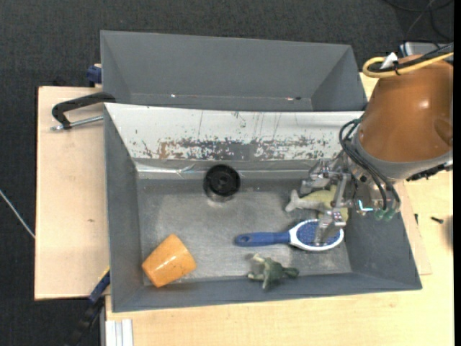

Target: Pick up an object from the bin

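My gripper (333, 220) hangs at the right side of the bin, under the orange cover, right above the white round head of a blue-handled brush (288, 238) that lies flat on the floor. A pale beige toy-like thing (306, 200) sits just left of the gripper and touches or overlaps it. Whether the gripper has hold of it I cannot tell. A small dark green figure (270, 271) lies near the front wall, below the brush handle.
A black round cap-like thing (221, 181) rests by the back wall, left of centre. An orange cup (169, 260) lies on its side in the front left corner. The arm and its cables cover the back part of the bin's right wall.
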`<action>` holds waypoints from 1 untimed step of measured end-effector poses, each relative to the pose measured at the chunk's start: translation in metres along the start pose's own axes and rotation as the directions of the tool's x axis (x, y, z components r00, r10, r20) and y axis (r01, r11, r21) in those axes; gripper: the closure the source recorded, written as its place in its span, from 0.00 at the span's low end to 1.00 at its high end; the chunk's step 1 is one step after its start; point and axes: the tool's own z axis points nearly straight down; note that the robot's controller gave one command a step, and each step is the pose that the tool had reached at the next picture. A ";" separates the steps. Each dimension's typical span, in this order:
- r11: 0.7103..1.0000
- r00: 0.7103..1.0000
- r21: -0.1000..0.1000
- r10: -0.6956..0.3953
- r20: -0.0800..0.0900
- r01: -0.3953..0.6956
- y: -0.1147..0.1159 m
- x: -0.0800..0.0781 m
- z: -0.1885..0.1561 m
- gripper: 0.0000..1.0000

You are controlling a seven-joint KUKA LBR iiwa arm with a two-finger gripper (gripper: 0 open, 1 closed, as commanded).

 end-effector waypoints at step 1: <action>0.937 0.937 0.001 -0.350 0.001 0.350 -0.034 -0.010 0.159 0.00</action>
